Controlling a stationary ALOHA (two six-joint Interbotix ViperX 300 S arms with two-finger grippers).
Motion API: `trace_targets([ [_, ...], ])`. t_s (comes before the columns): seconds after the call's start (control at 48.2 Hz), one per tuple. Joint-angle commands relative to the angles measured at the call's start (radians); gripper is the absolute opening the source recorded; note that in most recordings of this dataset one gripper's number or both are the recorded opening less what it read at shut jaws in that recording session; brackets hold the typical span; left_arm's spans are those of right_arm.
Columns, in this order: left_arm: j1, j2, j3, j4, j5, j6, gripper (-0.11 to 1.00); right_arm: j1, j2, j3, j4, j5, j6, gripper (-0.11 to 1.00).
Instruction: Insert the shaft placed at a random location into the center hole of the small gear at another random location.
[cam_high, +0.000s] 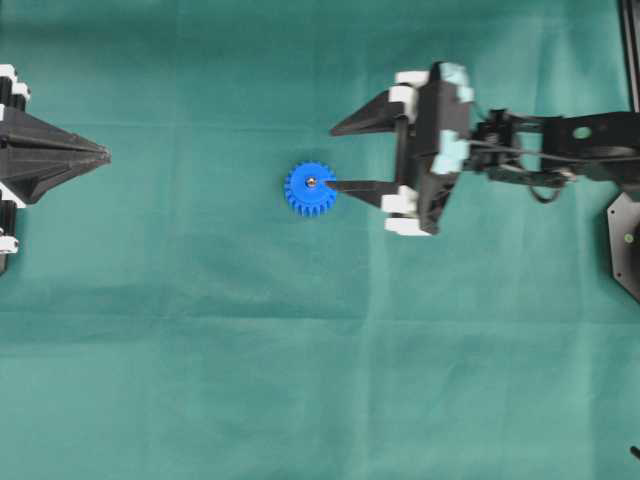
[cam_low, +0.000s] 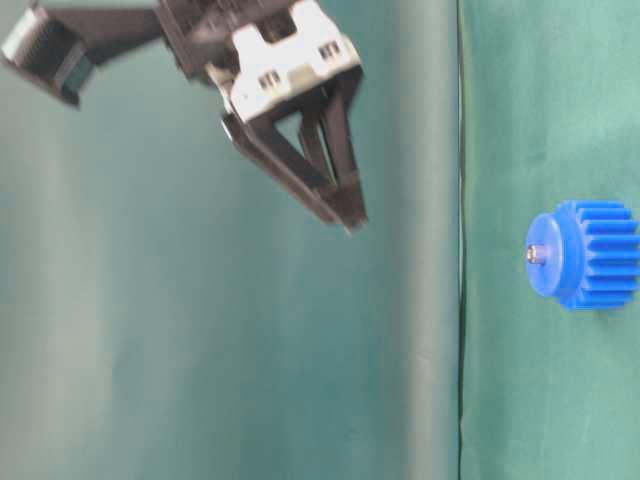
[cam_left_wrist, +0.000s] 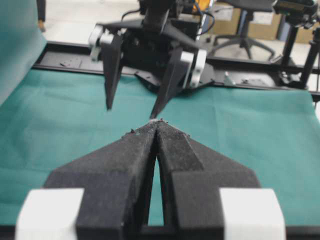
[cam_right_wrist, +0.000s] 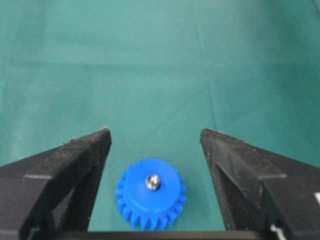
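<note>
The small gear, bright blue and toothed, lies flat on the green cloth near the middle. The shaft stands in its hub as a shiny dot and fills the center hole, so the hole itself does not show. My right gripper is open and holds nothing. In the right wrist view the gear and shaft sit between and below the wide-spread fingers of this gripper. The table-level view shows my left gripper lifted clear of the gear. My left gripper is shut and empty at the far left.
Green cloth covers the whole table, with faint fold lines. A black rail runs along the far table edge in the left wrist view, with chairs and boxes beyond it. A dark base sits at the right edge.
</note>
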Motion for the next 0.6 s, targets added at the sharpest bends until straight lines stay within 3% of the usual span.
trace_targets([
  [0.0,0.003,0.003,-0.008,-0.002,-0.005,0.002,-0.01,0.003,-0.077,0.031,0.008,-0.003,0.006,0.87],
  [0.27,0.003,-0.005,-0.003,-0.002,0.006,0.002,-0.01,0.006,-0.229,0.152,0.008,0.026,0.037,0.87],
  [0.581,0.003,-0.021,0.002,-0.002,0.031,0.002,-0.01,0.006,-0.313,0.204,0.009,0.097,0.041,0.87],
])
